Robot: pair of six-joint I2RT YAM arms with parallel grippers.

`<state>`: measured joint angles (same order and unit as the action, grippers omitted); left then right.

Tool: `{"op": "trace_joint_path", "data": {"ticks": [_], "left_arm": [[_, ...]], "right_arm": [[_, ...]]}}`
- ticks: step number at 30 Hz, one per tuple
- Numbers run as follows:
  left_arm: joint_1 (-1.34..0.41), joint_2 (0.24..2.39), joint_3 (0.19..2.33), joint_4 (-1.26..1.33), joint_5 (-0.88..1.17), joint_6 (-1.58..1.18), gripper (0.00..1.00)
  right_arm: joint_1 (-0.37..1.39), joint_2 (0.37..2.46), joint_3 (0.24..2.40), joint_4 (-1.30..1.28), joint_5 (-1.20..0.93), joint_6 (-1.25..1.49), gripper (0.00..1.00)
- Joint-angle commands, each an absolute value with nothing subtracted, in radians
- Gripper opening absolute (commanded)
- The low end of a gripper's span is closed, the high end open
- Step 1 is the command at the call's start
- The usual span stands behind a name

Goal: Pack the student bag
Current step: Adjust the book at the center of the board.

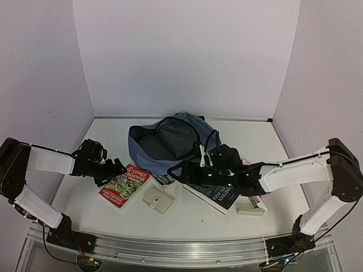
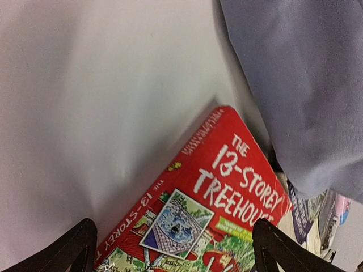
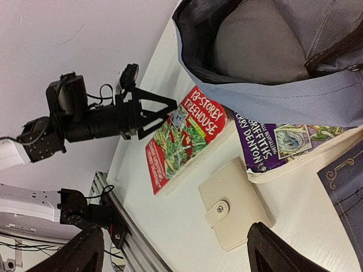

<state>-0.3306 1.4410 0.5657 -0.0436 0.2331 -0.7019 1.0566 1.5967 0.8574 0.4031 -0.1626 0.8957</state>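
Slate-blue and soft, the student bag [image 1: 180, 126], a fabric backpack with black trim, lies at the far middle of the white table [image 1: 187, 226]. Its mouth gapes open and shows a dark lining with a grey panel inside [image 3: 255, 45]. Its near edge lies over the far end of a purple paperback [image 3: 278, 141] with white lettering on the cover.

Left of that and just beside it, a red paperback titled "The 13-Storey Treehouse" [image 1: 125, 186] lies flat and at a slant on the table. A cream wallet with a round snap tab [image 1: 157, 199] lies near the red paperback's right side, a little apart from it. A dark navy book [image 1: 220, 198] lies to the right of the wallet, and a small pale rectangular block [image 1: 250, 211] sits at that book's near right.

The left gripper [image 1: 117, 168] reaches in from the left over the red paperback's left end, fingers spread wide with nothing clamped between them; in the left wrist view the cover fills the gap between the two black fingertips [image 2: 79, 246]. Whether they touch the book I cannot tell.

The right gripper [image 1: 180, 171] hangs over the bag's near edge, above the books, its fingers also wide apart and holding nothing.
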Motion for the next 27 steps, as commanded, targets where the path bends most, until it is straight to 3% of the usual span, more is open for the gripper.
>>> {"op": "trace_joint_path", "data": {"ticks": [1,9,15,27], "left_arm": [[-0.433,1.341,0.484,-0.066,0.261,-0.840,0.95],[-0.448,1.122,0.455,-0.253,0.180,-0.894,0.96],[-0.448,1.110,0.514,-0.373,0.143,-0.849,0.90],[-0.448,1.161,0.539,-0.366,0.194,-0.802,0.88]], "right_arm": [[1.103,1.683,0.899,0.521,-0.174,0.979,0.86],[1.224,1.957,1.097,0.614,-0.210,1.105,0.76],[1.258,2.090,1.191,0.626,-0.186,1.200,0.62],[1.287,2.189,1.216,0.604,-0.128,1.326,0.62]]}}
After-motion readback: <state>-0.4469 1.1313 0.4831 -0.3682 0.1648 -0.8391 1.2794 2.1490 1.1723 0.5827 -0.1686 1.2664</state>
